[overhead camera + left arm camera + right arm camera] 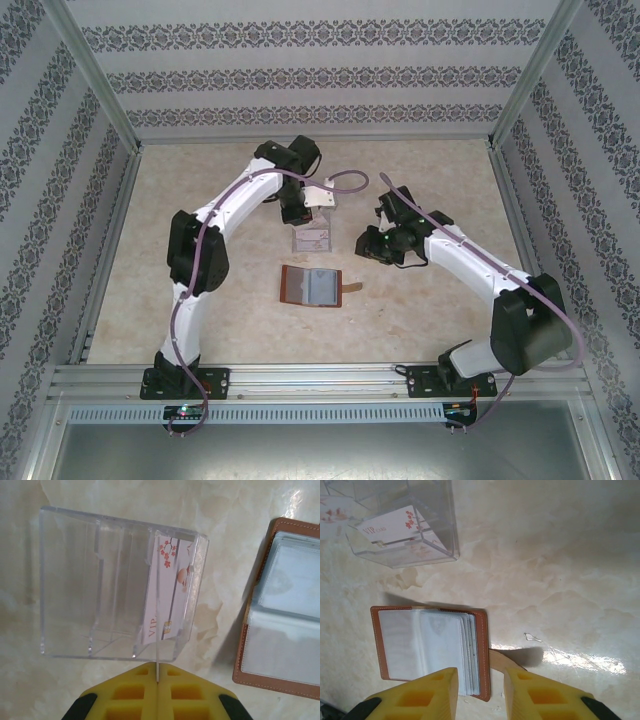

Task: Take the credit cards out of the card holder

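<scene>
Left fingers pinch credit card.
Edge-on for my tray drop ahead; right fingers part-open, empty, over card holder.

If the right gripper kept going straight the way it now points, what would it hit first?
Most likely the card holder. The right gripper points down at it, and its open jaws straddle the holder's right edge, beside the closing tab. How far above the holder it hangs is hard to judge.

I'm counting one reddish-brown leather bifold card holder, one clear rectangular plastic tray, and I'm spotting two thin white blossom-printed plastic credit cards.
</scene>
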Robot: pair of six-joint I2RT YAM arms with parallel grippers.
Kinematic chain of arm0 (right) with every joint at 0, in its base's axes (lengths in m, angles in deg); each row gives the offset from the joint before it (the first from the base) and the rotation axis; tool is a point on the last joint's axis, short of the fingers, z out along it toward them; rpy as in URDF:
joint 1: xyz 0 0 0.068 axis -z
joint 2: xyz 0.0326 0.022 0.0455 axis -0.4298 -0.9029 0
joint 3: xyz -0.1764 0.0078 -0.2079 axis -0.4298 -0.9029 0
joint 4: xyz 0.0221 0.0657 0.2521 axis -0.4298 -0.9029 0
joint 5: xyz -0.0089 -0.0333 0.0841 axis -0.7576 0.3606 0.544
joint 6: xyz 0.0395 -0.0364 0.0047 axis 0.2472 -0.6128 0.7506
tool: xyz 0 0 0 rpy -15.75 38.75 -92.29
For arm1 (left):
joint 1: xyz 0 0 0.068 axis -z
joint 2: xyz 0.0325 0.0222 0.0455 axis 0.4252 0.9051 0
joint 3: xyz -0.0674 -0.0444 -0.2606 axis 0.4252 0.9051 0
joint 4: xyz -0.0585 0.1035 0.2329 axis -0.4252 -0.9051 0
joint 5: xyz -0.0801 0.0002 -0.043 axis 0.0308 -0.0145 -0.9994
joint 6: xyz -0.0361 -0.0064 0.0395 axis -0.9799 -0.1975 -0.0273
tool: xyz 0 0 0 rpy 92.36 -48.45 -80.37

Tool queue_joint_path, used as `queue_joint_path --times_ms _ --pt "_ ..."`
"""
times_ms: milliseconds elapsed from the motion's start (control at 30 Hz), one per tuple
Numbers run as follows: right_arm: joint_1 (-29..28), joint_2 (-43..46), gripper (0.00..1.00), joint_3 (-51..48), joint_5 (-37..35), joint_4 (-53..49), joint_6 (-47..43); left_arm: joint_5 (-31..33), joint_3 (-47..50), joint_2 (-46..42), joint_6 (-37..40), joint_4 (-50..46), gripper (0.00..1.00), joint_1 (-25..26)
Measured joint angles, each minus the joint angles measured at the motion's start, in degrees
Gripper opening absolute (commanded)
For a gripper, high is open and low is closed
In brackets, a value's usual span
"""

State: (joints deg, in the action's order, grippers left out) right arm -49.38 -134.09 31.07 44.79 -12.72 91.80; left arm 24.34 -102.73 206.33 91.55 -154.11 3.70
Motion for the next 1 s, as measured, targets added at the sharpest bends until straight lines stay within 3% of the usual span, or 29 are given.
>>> queue_joint_path --times_ms 933,1000 --pt "1.33 -0.96 0.32 0.15 0.04 -0.31 -1.25 0.72 -7.26 10.34 5.03 -7.82 0.0 0.72" --pt "1.33 -0.96 0.32 0.15 0.04 -0.31 -1.25 0.72 -7.89 10.54 5.14 -7.91 0.06 1.03"
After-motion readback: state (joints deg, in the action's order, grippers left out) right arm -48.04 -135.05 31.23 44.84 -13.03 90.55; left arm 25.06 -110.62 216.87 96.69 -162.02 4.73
